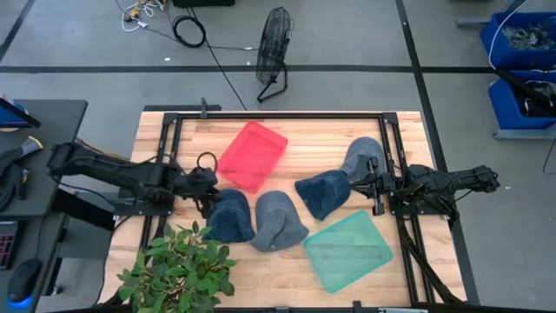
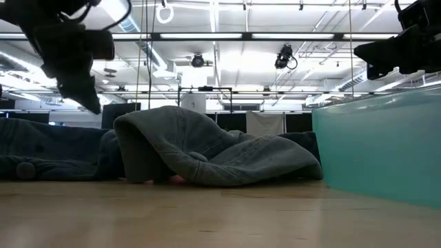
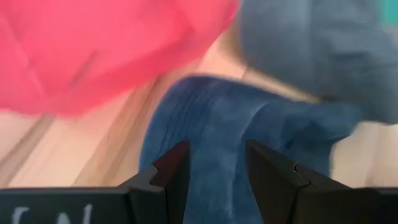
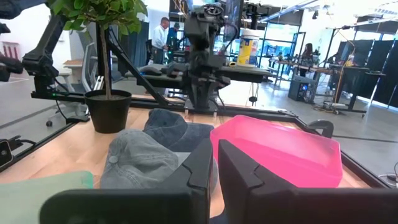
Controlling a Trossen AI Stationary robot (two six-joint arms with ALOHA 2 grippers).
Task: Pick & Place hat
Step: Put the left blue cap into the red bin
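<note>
Several denim hats lie crown-up on the wooden table. A dark blue hat (image 1: 230,216) (image 3: 211,130) sits beside a grey-blue hat (image 1: 278,222) (image 2: 207,148). Another dark blue hat (image 1: 323,193) and a grey hat (image 1: 363,156) lie further right. My left gripper (image 1: 208,193) (image 3: 214,171) hangs open just above the first dark blue hat, at its far-left edge, its fingers on either side of the crown's ridge. My right gripper (image 1: 360,184) (image 4: 214,165) is shut and raised, between the two right-hand hats.
A red bin (image 1: 252,155) (image 4: 280,152) stands at the table's far middle and a green bin (image 1: 347,249) (image 2: 379,148) near its right front. A potted plant (image 1: 178,269) fills the near-left corner. A black frame (image 1: 278,114) runs around the table.
</note>
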